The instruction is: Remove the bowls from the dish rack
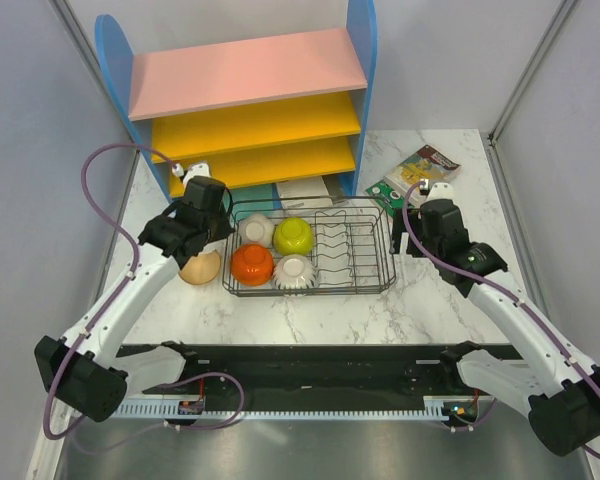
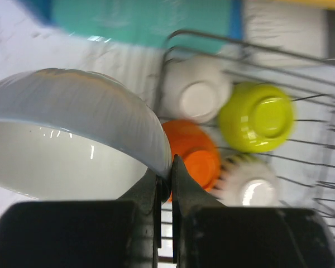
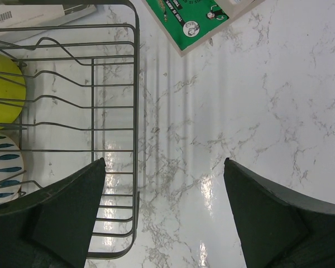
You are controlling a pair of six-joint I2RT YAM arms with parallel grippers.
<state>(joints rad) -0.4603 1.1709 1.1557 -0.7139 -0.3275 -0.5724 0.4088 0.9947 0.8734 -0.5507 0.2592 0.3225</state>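
The black wire dish rack (image 1: 352, 288) sits mid-table. In it, upside down, are a white bowl (image 1: 257, 228), a yellow-green bowl (image 1: 293, 236), an orange bowl (image 1: 252, 264) and a white ribbed bowl (image 1: 295, 272). My left gripper (image 1: 202, 245) is just left of the rack, shut on the rim of a pale bowl (image 2: 72, 111) with a white inside. That bowl looks white in the top view (image 1: 201, 269) and is tilted on its side outside the rack. My right gripper (image 3: 164, 167) is open and empty above the marble, just right of the rack's right edge (image 3: 135, 84).
A blue shelf unit (image 1: 250, 100) with pink and yellow boards stands behind the rack. A green booklet (image 1: 415, 175) lies at the back right. A teal sheet and white papers (image 1: 305, 190) lie between shelf and rack. Grey walls close both sides.
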